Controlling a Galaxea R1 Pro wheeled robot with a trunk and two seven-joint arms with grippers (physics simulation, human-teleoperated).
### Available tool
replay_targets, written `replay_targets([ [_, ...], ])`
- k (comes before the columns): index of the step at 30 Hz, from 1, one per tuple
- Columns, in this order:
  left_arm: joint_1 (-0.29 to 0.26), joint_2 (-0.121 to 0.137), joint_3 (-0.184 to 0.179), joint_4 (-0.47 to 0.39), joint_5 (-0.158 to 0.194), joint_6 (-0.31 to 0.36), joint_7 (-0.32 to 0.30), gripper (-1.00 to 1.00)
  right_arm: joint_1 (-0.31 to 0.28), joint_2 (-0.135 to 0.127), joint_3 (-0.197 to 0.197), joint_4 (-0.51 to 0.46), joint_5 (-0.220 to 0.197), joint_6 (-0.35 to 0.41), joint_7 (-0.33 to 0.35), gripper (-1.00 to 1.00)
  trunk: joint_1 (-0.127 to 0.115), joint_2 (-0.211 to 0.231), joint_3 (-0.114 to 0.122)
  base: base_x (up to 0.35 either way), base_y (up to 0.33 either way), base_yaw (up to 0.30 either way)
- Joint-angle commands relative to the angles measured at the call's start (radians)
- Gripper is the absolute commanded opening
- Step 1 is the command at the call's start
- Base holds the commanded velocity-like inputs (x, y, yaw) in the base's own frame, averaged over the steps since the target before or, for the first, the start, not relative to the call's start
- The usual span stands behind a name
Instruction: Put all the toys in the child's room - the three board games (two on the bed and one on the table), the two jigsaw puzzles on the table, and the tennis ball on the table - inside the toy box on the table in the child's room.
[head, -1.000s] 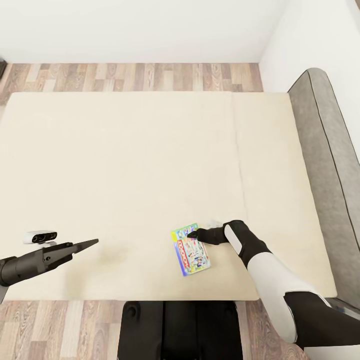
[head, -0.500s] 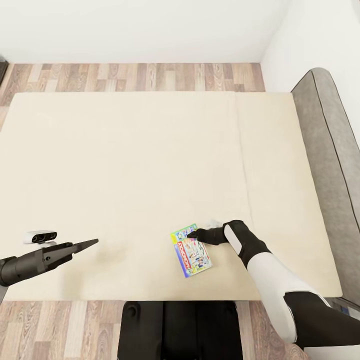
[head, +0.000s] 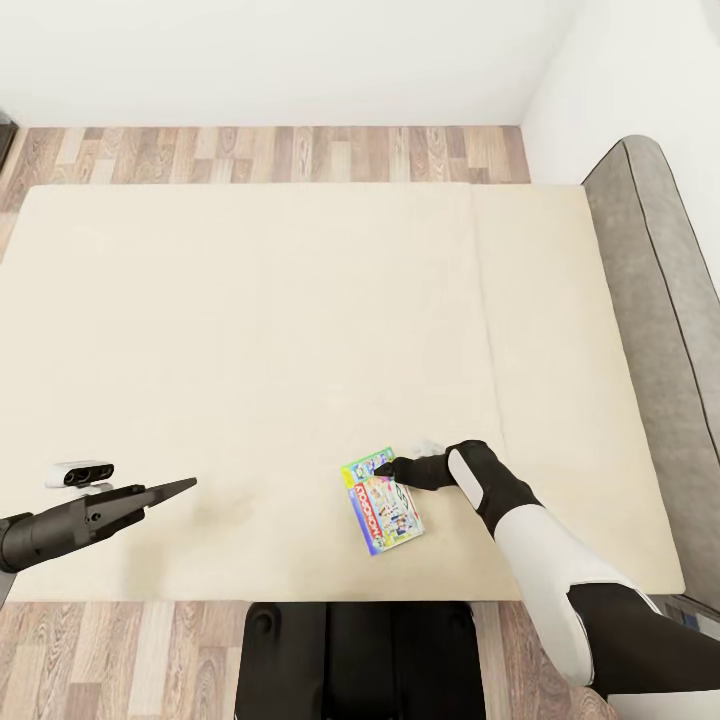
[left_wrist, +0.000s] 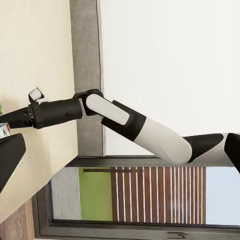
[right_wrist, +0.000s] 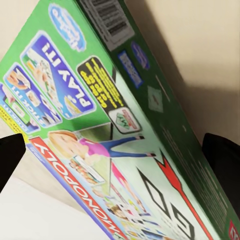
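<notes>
Board game: I have one green-lidded board game (head: 381, 499) lying flat on the bed (head: 250, 350), near the edge closest to my base and skewed against that edge.
Right gripper: my right gripper (head: 385, 467) sits at the box's far short end. In the right wrist view the box (right_wrist: 125, 145) runs up between the two dark fingertips (right_wrist: 11, 155), one on each side, with daylight between tip and cardboard. I read the fingers as spread around the box, not yet clamped on it.
Why there: the lid is thin and flat on a soft mattress, so I judge an edge-on approach at the short end is the only way to get the fingers round it.
Left gripper: my left gripper (head: 178, 488) hangs low over bare mattress, well apart from the box, its tips spread wide apart, so open and carrying nothing.
Headboard: the grey padded headboard (head: 660, 330) runs along my right.
Containers: no bin is with me here, so I judge this game has yet to be carried to one.
</notes>
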Motion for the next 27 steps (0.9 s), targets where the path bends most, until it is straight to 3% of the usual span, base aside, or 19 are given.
replay_targets([
  [1, 0.0, 0.0, 0.0, 0.0, -0.001, 0.011, -0.004, 1.0, 0.0, 0.0, 0.001, 0.0, -0.008, 0.001, -0.001, 1.0, 0.001, -0.001, -0.001, 0.0, 0.0, 0.0],
  [27, 0.001, 0.005, 0.0, 0.001, 0.007, 0.011, -0.004, 1.0, 0.0, 0.003, 0.0, 0.0, -0.009, -0.001, -0.002, 1.0, 0.001, -0.001, -0.001, 0.0, 0.0, 0.0],
])
